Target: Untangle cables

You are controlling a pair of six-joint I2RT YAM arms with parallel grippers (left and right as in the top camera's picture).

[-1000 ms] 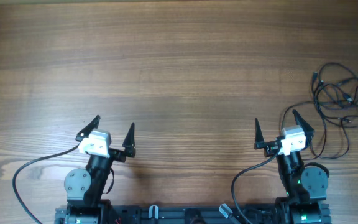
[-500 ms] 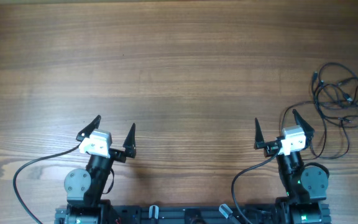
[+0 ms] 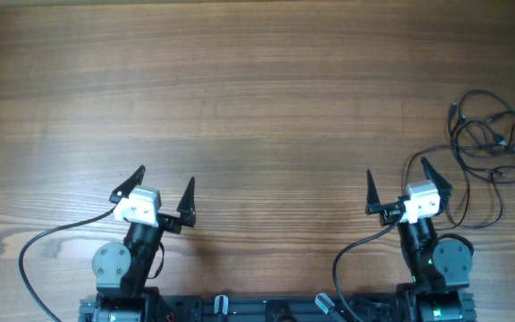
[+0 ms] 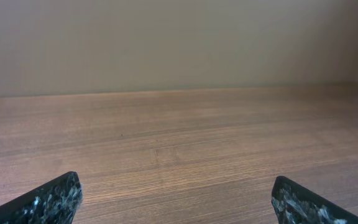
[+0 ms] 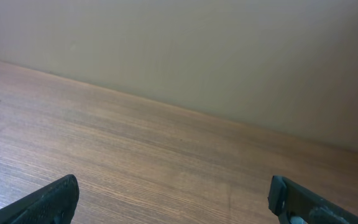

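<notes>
A tangle of thin black cables (image 3: 490, 143) lies on the wooden table at the far right edge, with loose loops and small plugs; one strand trails down past my right arm. My right gripper (image 3: 399, 183) is open and empty, just left of the tangle's lower strand. My left gripper (image 3: 164, 188) is open and empty at the front left, far from the cables. Both wrist views show only spread fingertips over bare wood, the left gripper (image 4: 178, 202) and the right gripper (image 5: 174, 199); no cable shows in them.
The wooden table (image 3: 257, 98) stretches across the view. The arm bases and their own black supply cables (image 3: 34, 259) sit along the front edge. A plain wall stands behind the table in both wrist views.
</notes>
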